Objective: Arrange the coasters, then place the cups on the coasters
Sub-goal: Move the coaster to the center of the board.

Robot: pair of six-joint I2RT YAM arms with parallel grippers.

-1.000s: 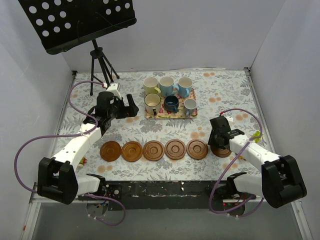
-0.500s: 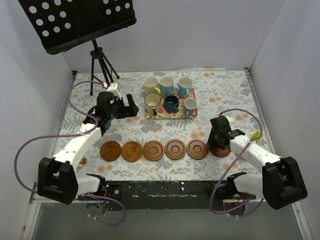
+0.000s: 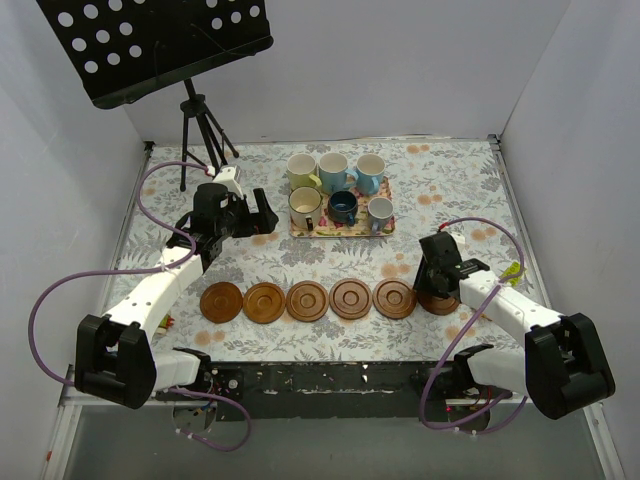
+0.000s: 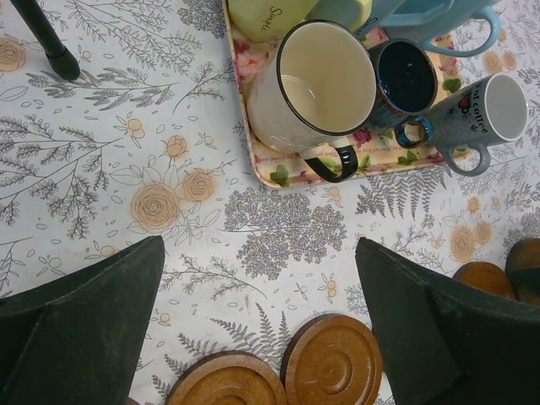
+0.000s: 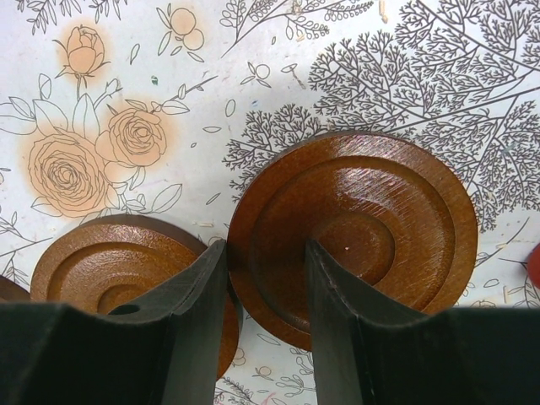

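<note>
Five brown coasters (image 3: 307, 301) lie in a row near the table's front edge. A sixth coaster (image 5: 371, 228) sits at the row's right end. My right gripper (image 5: 266, 253) is shut on it, one finger against its left rim and the other on its central dish, beside the neighbouring coaster (image 5: 101, 261). Several cups (image 3: 343, 207) stand on the floral tray (image 3: 340, 232) at the back. My left gripper (image 4: 261, 321) hovers open with nothing in it. It is above the table between the row and the tray, near the cream cup (image 4: 312, 89).
A black music stand (image 3: 150, 40) on a tripod (image 3: 195, 130) stands at the back left. Purple cables loop beside both arms. White walls close in the table on three sides.
My right gripper and the coaster in it have edged very slightly left toward the row. The left arm has not moved.
</note>
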